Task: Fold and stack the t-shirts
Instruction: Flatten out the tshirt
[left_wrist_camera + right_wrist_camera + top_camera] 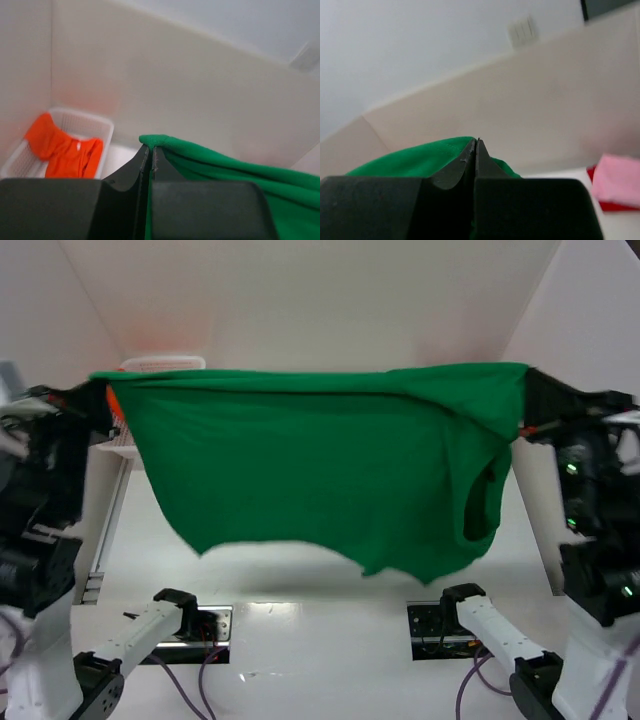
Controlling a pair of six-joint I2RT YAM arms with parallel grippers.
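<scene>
Green shirt [320, 470] hangs in the air like a curtain, stretched sideways between the two arms. Its long axis runs left to right across the workspace, and its top edge is pulled nearly level. The left gripper [92, 395] is pressed together on the upper left corner of the cloth; its wrist view shows the green fold pinched right at the tips [150, 149]. The right gripper [532, 392] is pinching the upper right corner the same way, with cloth bunched on both sides of its tips [476, 145]. Neither arm is nearer: each has one end, and the body of the shirt lies between them and below.

The lower hem hangs free and uneven, higher on the left and dropping to a point right of centre. An opening, probably a sleeve, gapes near the right side. The hem looks to be off the tabletop [300, 590], though how far off cannot be told.

The next move is probably to lower the shirt and lay it flat, so what matters is the bare white tabletop straight beneath it, between the arm bases and the back wall. That strip looks wide enough for the spread cloth. The basket [102, 125] sits in the far left corner with an orange shirt [65, 150] in it, behind the hanging cloth. Off to the right, a pink shirt [620, 177] rests on a red shirt [600, 202]. Both lie to the sides of the landing area.
</scene>
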